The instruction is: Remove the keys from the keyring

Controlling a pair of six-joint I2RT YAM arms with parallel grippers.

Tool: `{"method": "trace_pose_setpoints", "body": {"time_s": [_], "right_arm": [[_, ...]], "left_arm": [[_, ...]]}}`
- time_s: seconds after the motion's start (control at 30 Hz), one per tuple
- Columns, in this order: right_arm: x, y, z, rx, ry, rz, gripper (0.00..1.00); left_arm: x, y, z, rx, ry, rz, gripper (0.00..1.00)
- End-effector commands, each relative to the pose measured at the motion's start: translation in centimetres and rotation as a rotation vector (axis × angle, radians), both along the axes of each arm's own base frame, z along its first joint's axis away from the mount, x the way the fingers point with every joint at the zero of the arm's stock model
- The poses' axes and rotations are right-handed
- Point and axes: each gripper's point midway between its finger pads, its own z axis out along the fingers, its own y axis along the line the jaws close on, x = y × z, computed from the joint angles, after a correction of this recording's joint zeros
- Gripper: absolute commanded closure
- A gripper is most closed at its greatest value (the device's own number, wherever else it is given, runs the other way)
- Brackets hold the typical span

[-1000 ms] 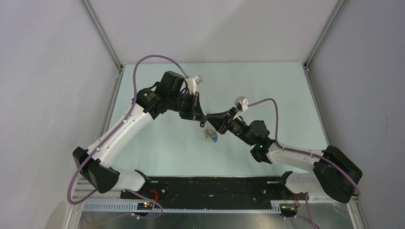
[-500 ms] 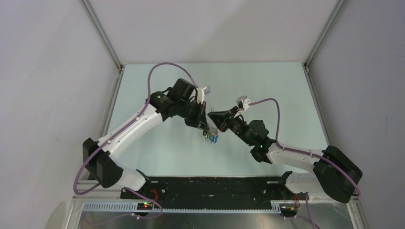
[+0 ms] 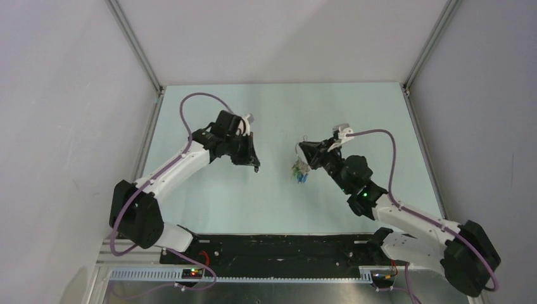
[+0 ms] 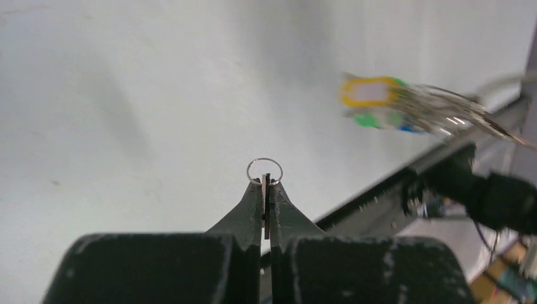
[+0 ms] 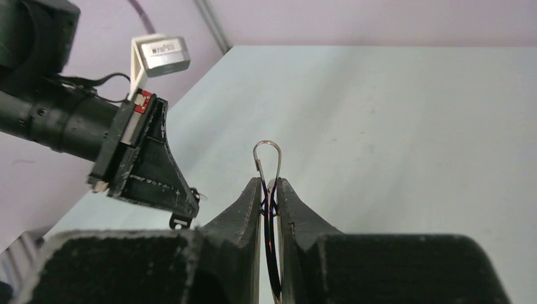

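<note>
Though the keys (image 4: 392,104) show blurred, left jaws pinching a small ring (image 4: 265,171), right jaws clamping the keyring (image 5: 267,158) edge-on.

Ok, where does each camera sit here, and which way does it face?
Top external: above and behind, looking down on the table; left arm and right arm show.
Left wrist: looks along the left pincer, shut on a small ring, toward the keys.
Right wrist: looks along the right pincer, shut on the keyring, toward the left arm.
Top and left wrist share the keys.
</note>
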Motion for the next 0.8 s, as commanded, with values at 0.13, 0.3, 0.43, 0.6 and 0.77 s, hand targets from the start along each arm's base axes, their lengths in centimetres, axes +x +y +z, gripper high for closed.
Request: {"method": "trace_pose_setpoints", "body": {"time_s": [0.13, 0.3, 0.43, 0.6, 0.77], "right_arm": [[0.2, -4.4, 2.3, -0.081, -0.068, -0.080, 1.00], [0.0, -5.1, 2.6, -0.087, -0.068, -0.079, 1.00], [0.0, -4.7, 2.6, -0.080, -0.051, -0.044, 1.00], [-0.9, -2.8, 3.9, -0.065, -0.048, 0.100, 1.00], [-3.8, -0.1, 6.1, -0.045, -0.091, 0.369, 1.00]], "left_arm": [[12.1, 4.5, -0.9, 0.037, -0.288, 0.387, 0.91], [14.6, 6.4, -1.5, 0.096, -0.349, 0.453, 0.49], [14.2, 6.7, 0.5, 0.070, -0.406, 0.450, 0.09], [10.6, 3.8, 5.4, -0.111, -0.617, 0.249, 0.04], [4.8, 0.3, 10.8, -0.370, -0.955, -0.063, 0.09]]}}
